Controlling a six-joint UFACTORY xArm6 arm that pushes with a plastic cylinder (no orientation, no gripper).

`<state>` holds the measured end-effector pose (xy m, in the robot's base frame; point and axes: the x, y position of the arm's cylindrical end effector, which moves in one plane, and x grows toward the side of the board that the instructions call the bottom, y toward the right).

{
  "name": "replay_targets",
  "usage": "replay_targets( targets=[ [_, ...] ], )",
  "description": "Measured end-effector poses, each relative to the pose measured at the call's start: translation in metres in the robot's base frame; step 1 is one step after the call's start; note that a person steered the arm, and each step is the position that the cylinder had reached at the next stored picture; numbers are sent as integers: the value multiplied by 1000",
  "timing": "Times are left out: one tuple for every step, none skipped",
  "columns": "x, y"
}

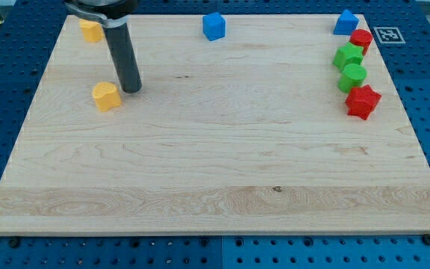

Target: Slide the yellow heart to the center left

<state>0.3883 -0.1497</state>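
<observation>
Toward the view's left of the pale wooden counter (215, 172): yellow heart-shaped block (106, 96), with my tip (132, 90) just beside its right. No pincer fitted, nothing held. Push stage seemingly finishing; next, probably only a slight leftward nudge.

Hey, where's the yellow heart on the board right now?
The yellow heart sits on the view's left side, around mid-height, just left of my tip, below another yellow block in the top-left corner.
</observation>
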Motion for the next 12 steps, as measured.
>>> replay_targets(
  targets=[
    [8, -17],
    [12, -23],
    [10, 4],
    [15, 26],
    [36, 25],
    [42, 10],
    [42, -19],
    [42, -43],
    [42, -48],
    [41, -42],
    [17, -27],
    [6, -38]
  ],
)
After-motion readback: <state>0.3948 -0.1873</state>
